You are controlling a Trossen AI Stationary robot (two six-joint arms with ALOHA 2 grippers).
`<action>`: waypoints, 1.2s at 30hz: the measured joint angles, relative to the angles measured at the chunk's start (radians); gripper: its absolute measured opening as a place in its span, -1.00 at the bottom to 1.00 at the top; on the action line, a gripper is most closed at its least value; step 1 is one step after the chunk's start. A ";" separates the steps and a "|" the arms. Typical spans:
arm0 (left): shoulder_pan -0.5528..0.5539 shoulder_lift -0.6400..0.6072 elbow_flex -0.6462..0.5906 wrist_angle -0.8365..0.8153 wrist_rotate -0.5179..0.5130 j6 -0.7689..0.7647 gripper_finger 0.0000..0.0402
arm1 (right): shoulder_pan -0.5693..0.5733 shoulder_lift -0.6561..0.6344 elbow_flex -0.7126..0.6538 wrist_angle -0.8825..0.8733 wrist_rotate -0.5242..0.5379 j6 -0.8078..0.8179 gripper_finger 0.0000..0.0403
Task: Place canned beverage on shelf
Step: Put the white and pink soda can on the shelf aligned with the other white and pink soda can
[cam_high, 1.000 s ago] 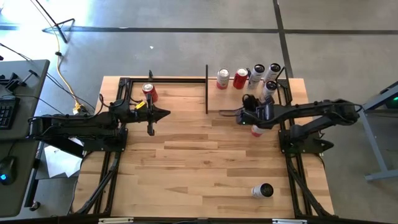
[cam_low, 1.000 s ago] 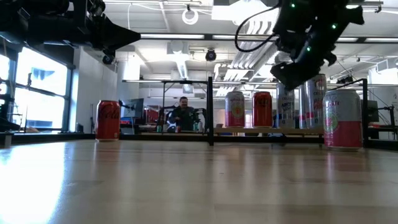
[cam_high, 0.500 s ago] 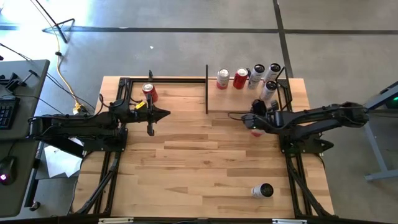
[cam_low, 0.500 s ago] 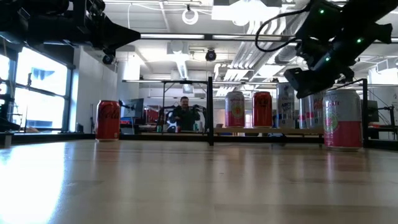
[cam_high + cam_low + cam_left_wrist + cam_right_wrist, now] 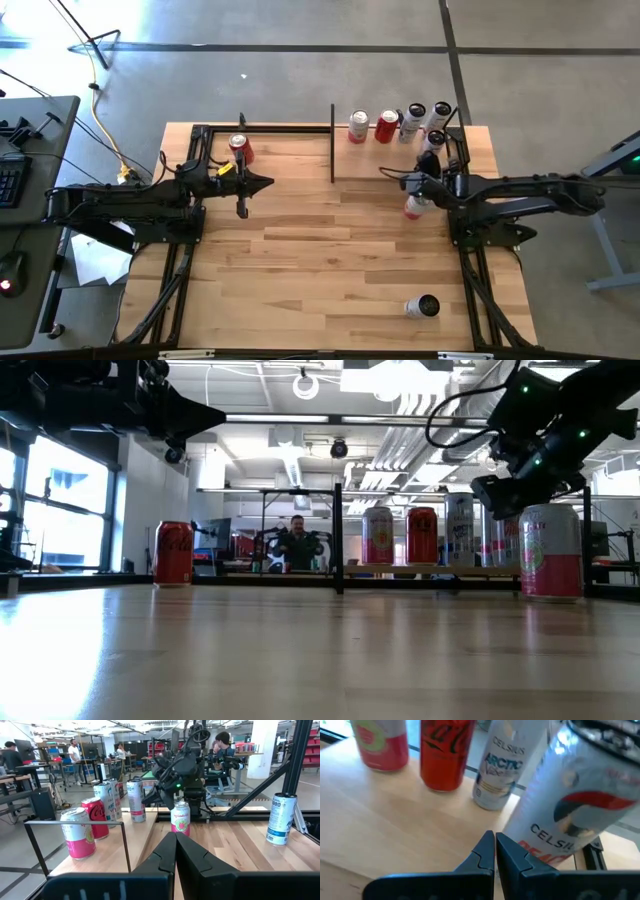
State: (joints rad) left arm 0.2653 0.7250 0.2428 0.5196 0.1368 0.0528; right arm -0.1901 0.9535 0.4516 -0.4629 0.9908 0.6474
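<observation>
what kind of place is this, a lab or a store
Most likely a robotics lab or workshop, not a store: exposed ceiling ducts, a person seated at a workbench behind the table, and a keyboard desk beside the wooden table.

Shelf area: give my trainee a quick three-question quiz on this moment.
1. True or false: the right gripper is shut on a can.
2. Fill in: the lone can on the left arm's side of the black upright plate is ___ in colour.
3. The pink can under the right arm stands: A on the shelf, B on the tabletop, C between the fingers.
Key: 1 false; 2 red; 3 B.
</observation>
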 joint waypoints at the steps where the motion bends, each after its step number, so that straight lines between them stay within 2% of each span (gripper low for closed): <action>1: 0.000 0.000 0.000 0.000 0.000 0.000 -1.00 | -0.008 0.000 -0.007 0.006 -0.002 0.002 -1.00; 14: 0.000 0.000 0.000 0.000 0.000 0.000 -1.00 | -0.108 0.000 -0.010 0.015 -0.013 -0.041 -1.00; 22: 0.000 0.000 0.000 0.000 0.000 0.000 -1.00 | -0.089 0.000 -0.010 0.077 -0.132 -0.100 -1.00; 26: 0.000 0.000 0.000 0.000 0.000 0.000 -1.00 | -0.082 0.000 -0.009 0.117 -0.127 -0.153 -1.00; 36: 0.000 0.000 0.000 0.000 0.000 0.000 -1.00 | -0.194 0.000 -0.009 0.105 -0.119 -0.188 -1.00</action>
State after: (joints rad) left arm 0.2653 0.7250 0.2428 0.5194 0.1364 0.0528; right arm -0.3840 0.9539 0.4427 -0.3578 0.8715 0.4593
